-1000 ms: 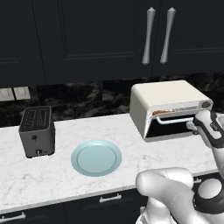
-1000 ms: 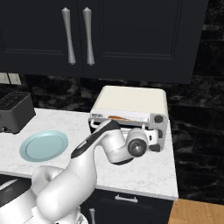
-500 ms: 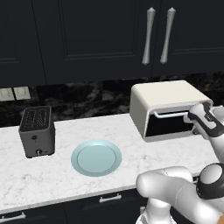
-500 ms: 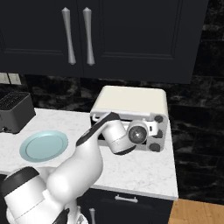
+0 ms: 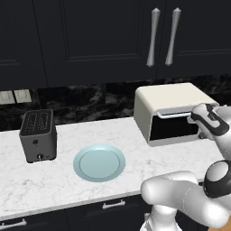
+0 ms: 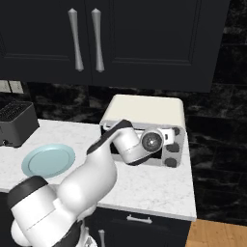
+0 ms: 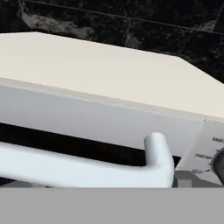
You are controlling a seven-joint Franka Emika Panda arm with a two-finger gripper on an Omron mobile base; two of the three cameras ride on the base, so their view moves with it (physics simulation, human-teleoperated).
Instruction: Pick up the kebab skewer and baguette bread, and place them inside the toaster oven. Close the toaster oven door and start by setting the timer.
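Dark black cupboards [image 5: 90, 40] with long silver handles [image 5: 154, 37] hang above the white marble table [image 5: 63, 180].

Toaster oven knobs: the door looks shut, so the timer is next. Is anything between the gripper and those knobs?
Nothing visible is. The toaster oven door is up against the toaster oven, and the gripper sits by the handle's right end. The knobs lie just beyond it, unobstructed.

The toaster oven door [image 5: 173, 127] is seen shut, so the cavity is blocked by its dark glass. The silver bar handle [image 7: 78, 168] is set just in front of the door's top edge. Open marble counter [image 5: 135, 153] is left between the oven and the plate [image 5: 99, 162]; the slot toaster [image 5: 38, 135] stands far left.
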